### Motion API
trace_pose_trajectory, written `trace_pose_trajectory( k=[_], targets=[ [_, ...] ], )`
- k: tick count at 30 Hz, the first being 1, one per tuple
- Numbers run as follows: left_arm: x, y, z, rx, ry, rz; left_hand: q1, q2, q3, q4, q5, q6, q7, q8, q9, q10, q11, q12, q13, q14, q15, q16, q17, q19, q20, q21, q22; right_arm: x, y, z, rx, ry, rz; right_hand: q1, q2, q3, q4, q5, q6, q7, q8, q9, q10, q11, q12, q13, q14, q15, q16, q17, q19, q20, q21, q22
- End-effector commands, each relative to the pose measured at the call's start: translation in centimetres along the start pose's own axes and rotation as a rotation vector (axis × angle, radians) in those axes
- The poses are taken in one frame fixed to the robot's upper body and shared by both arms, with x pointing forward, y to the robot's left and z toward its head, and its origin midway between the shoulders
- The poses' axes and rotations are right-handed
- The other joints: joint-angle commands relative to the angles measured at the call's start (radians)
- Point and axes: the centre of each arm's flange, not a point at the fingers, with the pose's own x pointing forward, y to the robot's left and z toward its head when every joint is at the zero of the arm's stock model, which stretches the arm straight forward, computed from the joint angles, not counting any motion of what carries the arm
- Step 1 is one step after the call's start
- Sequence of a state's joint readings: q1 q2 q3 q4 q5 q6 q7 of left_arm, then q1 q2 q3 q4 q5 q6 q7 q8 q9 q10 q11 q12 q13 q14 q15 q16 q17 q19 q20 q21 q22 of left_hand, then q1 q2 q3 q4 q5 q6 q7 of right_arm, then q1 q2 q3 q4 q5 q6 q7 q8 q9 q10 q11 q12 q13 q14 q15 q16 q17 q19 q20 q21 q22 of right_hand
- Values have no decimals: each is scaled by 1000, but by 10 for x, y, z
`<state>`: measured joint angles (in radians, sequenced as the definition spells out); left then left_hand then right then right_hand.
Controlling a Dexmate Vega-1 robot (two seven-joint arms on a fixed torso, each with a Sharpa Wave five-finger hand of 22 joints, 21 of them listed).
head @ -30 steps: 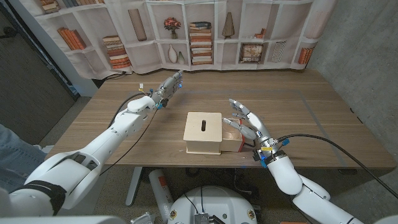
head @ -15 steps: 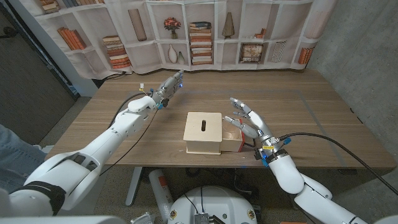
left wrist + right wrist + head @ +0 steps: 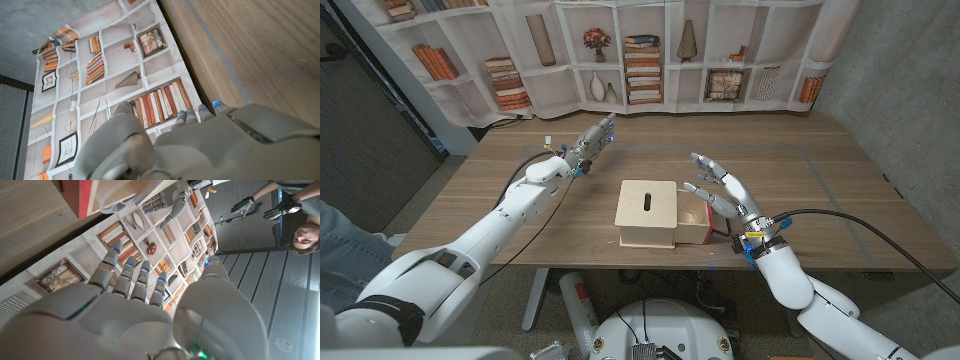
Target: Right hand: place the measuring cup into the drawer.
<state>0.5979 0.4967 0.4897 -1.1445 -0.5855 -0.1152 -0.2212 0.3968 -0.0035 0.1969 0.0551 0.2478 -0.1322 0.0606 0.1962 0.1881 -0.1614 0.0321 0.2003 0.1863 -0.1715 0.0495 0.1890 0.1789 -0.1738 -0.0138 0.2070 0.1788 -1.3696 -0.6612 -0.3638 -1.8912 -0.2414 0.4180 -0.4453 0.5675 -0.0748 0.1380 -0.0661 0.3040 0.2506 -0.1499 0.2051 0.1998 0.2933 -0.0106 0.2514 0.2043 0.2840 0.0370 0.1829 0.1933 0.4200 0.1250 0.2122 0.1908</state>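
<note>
The fingers (image 3: 705, 166) of the right hand (image 3: 722, 195) are spread apart and hold nothing; they stand above the bench (image 3: 840, 190), just to the right of the drawer (image 3: 696, 225). This drawer is light wood with a red outer end and it is pulled out of the right side of a small light wooden box (image 3: 648, 212), which has a dark slot in its top. In the right wrist view, the red edge of the drawer (image 3: 80, 195) shows beyond the fingertips, and a clear rounded thing, which seems to be the measuring cup (image 3: 122, 197), lies against it; in the head view I can see the cup inside the drawer. In the same wrist view the right hand (image 3: 125, 315) shows its palm side with the fingers straight and a little apart. A person (image 3: 295, 220) wearing dark gloves is seen at the edge of that picture. The left hand (image 3: 594, 138) is well apart from the box, over the far left part of the bench, and its fingers are stretched out toward the back wall with nothing in them. The left wrist view shows the palm side of the left hand (image 3: 200, 145) above the wood. Behind the bench hangs a backdrop (image 3: 650, 50) printed with bookshelves.
</note>
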Motion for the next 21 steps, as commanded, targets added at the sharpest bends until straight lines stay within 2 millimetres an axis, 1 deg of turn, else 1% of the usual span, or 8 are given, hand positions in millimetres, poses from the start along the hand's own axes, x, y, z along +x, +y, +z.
trace_pose_trajectory(
  k=[1,5,15,18,21],
  targets=[
    [-5,0,-1,-6,-11,6,2,7,-1,-1,-2,8,2,5,4,-5,-1,5,2,-47,2,-1,6,-54,2,-1,6,4,-13,13,-47,-42,-11,1,9,3,6,7,17,-2,6,3,8,-4,7,3,-2,-12,4,1,-11,-2,-3,2],
    [-7,0,-1,-6,-12,8,2,7,-1,-1,-2,10,2,6,4,-5,-2,4,2,-48,1,-2,6,-59,1,-3,6,6,-16,16,-59,-51,-12,0,12,3,7,8,22,-3,8,3,10,-7,7,3,-1,-12,5,1,-11,-3,-3,2],
    [-15,2,-3,-11,-14,15,3,8,-3,-1,-2,12,3,6,4,-5,-2,5,2,-47,1,-1,6,-61,-2,-3,6,10,-20,21,-81,-60,-1,-1,22,6,9,12,49,2,17,2,22,-1,11,2,2,-14,7,1,-2,-6,1,3],
    [-19,4,-4,-13,-12,19,3,8,-3,-1,-2,12,3,6,4,-5,-2,5,2,-47,2,-1,6,-62,-1,-3,6,11,-20,22,-84,-62,3,-1,25,6,10,12,51,1,17,2,26,-4,12,1,4,-20,8,1,-1,-6,1,3],
    [-22,5,-5,-13,-12,23,3,9,-3,-1,-2,12,3,6,4,-6,-2,4,2,-49,3,-2,6,-64,-1,-4,6,12,-19,22,-83,-63,2,-1,28,7,11,13,56,1,18,2,28,-1,13,1,6,-25,9,1,1,-7,2,3]
  ],
)
